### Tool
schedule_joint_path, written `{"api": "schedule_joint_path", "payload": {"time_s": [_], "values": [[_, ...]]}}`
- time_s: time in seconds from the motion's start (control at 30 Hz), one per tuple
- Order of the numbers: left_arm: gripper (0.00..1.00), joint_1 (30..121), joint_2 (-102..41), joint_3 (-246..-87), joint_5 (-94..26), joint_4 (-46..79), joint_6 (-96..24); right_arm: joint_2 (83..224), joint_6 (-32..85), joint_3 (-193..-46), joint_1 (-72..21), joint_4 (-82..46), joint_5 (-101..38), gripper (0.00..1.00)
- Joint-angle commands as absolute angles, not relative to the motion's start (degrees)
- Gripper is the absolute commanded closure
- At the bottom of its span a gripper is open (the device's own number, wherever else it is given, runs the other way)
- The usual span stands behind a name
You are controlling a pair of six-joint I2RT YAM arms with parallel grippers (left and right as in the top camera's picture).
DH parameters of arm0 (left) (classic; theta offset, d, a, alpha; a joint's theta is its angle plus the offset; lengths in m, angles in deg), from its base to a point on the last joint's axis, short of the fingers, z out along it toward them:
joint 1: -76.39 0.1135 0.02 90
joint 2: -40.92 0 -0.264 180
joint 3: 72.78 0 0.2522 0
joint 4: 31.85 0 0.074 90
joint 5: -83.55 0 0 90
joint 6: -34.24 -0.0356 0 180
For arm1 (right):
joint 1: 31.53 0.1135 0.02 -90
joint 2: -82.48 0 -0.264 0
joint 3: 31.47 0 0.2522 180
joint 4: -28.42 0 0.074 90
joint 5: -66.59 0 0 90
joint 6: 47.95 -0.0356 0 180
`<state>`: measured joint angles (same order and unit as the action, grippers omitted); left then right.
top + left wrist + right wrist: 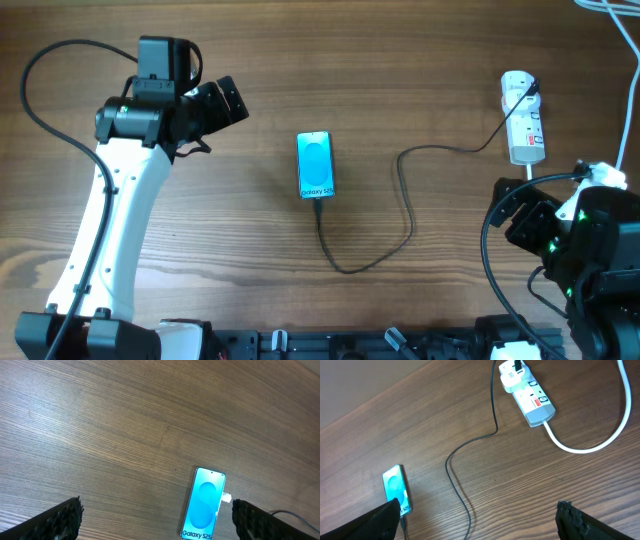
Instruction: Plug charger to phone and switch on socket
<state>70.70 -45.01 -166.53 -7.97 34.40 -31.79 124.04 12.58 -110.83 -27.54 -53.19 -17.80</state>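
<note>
Right hand [522, 215] sits just short of the socket [523, 118], whose long axis runs straight away from it; left hand [232, 100] is well apart from it, nearer the phone [315, 165]. Charger [350, 270] reaches the phone's near end. Left wrist: fingers [60, 520] wide, phone [204, 504] ahead between them. Right wrist: fingers [580, 520] wide and empty, socket [530, 395] ahead, slanting leftward

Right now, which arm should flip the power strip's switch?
The right one. The right hand sits near the power strip, and its wrist camera sees the red-marked switch. The left hand is far off, beyond the phone.
</note>
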Motion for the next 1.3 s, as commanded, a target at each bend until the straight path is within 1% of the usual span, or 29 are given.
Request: {"api": "schedule_joint_path", "payload": {"time_s": [0.0,0.53,0.67,0.73,0.8,0.87,0.97,1.03,1.27], "values": [[0.0,70.94,-45.14,-166.59,-7.4,34.27,-31.07,123.89,13.41,-110.39,-27.3,-53.37,-17.87,0.0],[0.0,70.94,-45.14,-166.59,-7.4,34.27,-31.07,123.83,13.54,-110.39,-27.23,-53.37,-17.85,0.0],[0.0,70.94,-45.14,-166.59,-7.4,34.27,-31.09,122.86,13.71,-110.33,-27.19,-53.32,-15.83,0.0],[0.0,70.94,-45.14,-166.59,-7.42,34.27,-31.07,121.55,15.35,-109.65,-27.19,-52.03,-16.14,0.0],[0.0,70.94,-45.14,-166.59,-7.4,34.27,-31.07,119.78,17.91,-107.53,-27.19,-48.16,-17.78,0.0],[0.0,70.94,-45.14,-166.59,-7.4,34.27,-31.07,117.33,23.09,-103.77,-27.19,-42.18,-22.09,0.0],[0.0,70.94,-45.14,-166.59,-7.4,34.27,-31.07,111.59,31.85,-94.44,-27.19,-30.92,-29.91,0.0],[0.0,70.94,-45.14,-166.59,-7.4,34.27,-31.07,108.5,33.32,-88.82,-27.19,-25.24,-32.47,0.0],[0.0,70.94,-45.14,-166.59,-7.4,34.27,-31.07,96.83,32.95,-68.14,-27.21,-2.42,-37.19,0.0]]}}
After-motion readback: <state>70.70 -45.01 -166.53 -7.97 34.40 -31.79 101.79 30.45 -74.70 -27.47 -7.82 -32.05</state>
